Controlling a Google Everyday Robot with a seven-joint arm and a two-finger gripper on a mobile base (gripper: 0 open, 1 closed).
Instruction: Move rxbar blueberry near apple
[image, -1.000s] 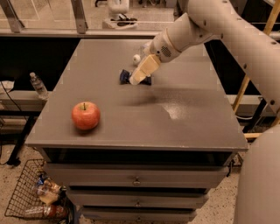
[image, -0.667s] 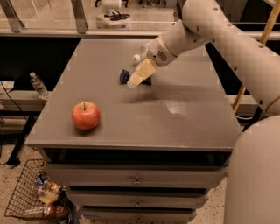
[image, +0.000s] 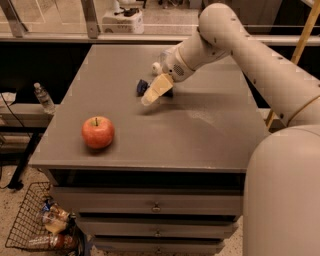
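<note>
Dark-blue rxbar blueberry (image: 142, 86), partly hidden behind the tool (image: 151, 94), is well apart from the upright red apple (image: 98, 132).

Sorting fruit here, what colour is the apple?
Red-orange apple, camera view; gripper is at the rxbar blueberry.

Robot test laboratory. A grey drawer cabinet (image: 155, 205) provides the surface (image: 200, 145). A glass partition (image: 50, 15) stands behind it, and a wire basket (image: 22, 227) of packaging sits on the speckled floor (image: 7, 197). The tool (image: 149, 97) hangs over the surface's far half.
</note>
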